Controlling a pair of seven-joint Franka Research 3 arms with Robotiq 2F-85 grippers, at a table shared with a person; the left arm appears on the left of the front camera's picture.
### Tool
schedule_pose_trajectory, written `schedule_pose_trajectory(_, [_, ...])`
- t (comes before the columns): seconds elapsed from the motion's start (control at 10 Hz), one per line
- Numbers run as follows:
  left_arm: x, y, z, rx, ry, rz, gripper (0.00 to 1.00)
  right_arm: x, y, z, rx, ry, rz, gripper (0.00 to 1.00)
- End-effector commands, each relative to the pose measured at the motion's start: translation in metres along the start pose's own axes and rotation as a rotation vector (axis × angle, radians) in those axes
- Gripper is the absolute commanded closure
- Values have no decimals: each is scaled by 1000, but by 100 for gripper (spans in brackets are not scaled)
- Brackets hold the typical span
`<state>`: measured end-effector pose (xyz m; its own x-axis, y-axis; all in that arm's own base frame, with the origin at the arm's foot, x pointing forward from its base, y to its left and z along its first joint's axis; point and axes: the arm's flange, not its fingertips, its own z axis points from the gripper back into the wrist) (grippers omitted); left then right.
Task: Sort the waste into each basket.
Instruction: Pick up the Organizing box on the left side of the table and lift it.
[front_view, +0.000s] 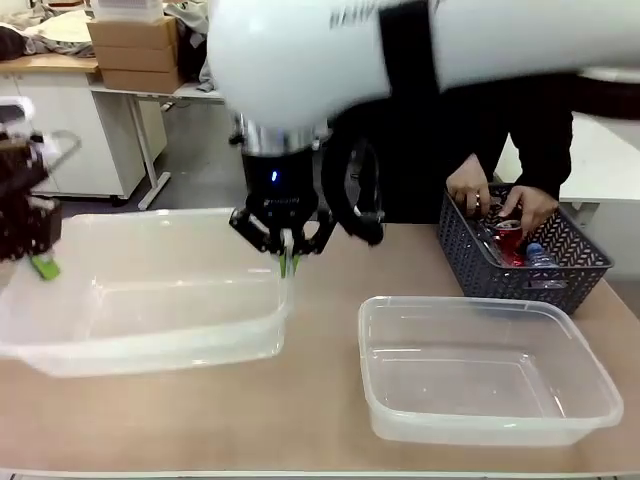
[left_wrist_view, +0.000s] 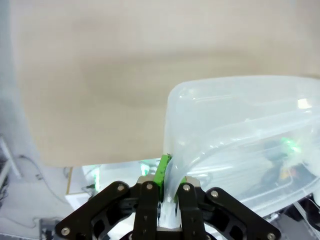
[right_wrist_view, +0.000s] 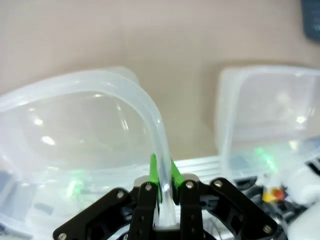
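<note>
At the far left, the left gripper (front_view: 42, 262) is at the left end of the left tub (front_view: 160, 350). In its wrist view the left gripper (left_wrist_view: 171, 178) is clenched on the tub's rolled rim (left_wrist_view: 200, 87), with the clear plastic pinched between the green pads. The left tub is a big clear box held up over the left half of the table (front_view: 320, 410), and I can see nothing inside it.

The right arm reaches across the middle. The right gripper (front_view: 288, 257) comes down on the right-hand rim of the same tub. Seen from its wrist, the right gripper (right_wrist_view: 162, 176) is clamped tight on that rim (right_wrist_view: 150, 112), the edge running up between its fingers.

Right of that, nearer me, is the right tub (front_view: 480, 425), flat on the table and well apart from both grippers. It also shows in the right wrist view (right_wrist_view: 270, 100), just beside the held tub.

At the far right stands a dark lattice basket (front_view: 500, 275). A person leans over it with both hands in it: one hand (front_view: 468, 187) at the left end, the other hand (front_view: 530, 207) by a red can (front_view: 508, 238). I cannot tell whether either hand grips anything. A bottle (front_view: 538, 255) with a blue cap lies beside the can. The waste I can see is all in that basket.
</note>
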<state>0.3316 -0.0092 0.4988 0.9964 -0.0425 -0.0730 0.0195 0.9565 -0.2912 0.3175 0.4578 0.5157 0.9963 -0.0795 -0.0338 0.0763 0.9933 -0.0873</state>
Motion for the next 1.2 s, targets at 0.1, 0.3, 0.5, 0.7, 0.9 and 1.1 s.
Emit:
schedule_pose_trajectory(0.1, [0, 0, 0, 0, 0, 0, 100, 0, 0, 0, 0, 0, 0, 100])
schedule_pose_trajectory(0.3, [0, 0, 0, 0, 0, 0, 100, 0, 0, 0, 0, 0, 0, 100])
schedule_pose_trajectory(0.5, [6, -2, -7, -73, 49, 8, 94, 0, -32, -2, 19, 96, -56, 95])
schedule_pose_trajectory(0.7, [24, -46, 1, -239, 96, 120, 94, 22, -75, -8, 81, 119, -95, 95])
schedule_pose_trajectory(0.9, [59, -108, 15, -277, 88, 188, 94, 25, -106, -2, 49, 107, -118, 95])
schedule_pose_trajectory(1.1, [86, -163, 8, -263, 123, 220, 94, 30, -139, 9, 80, 101, -76, 95])
